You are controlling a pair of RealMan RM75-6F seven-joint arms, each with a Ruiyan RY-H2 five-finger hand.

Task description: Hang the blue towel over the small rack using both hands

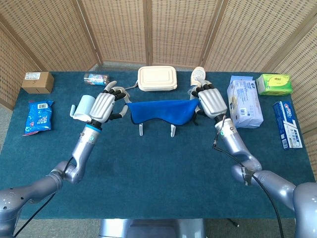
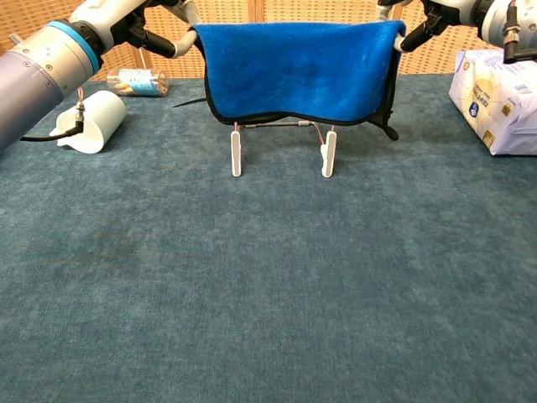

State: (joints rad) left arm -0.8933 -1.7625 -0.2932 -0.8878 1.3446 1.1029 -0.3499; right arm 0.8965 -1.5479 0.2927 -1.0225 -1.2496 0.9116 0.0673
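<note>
The blue towel hangs spread wide over the small white rack, between my two hands. In the chest view the blue towel covers the top of the rack; only the two legs and a thin crossbar show below its hem. My left hand pinches the towel's left top corner, and in the chest view this left hand sits at the upper left. My right hand holds the right top corner, and the chest view shows the right hand at the top edge.
A white cup lies just left of my left hand. A cream lunch box and a white bottle stand behind the rack. A tissue pack sits right of my right hand. Boxes and a snack bag line the table's sides.
</note>
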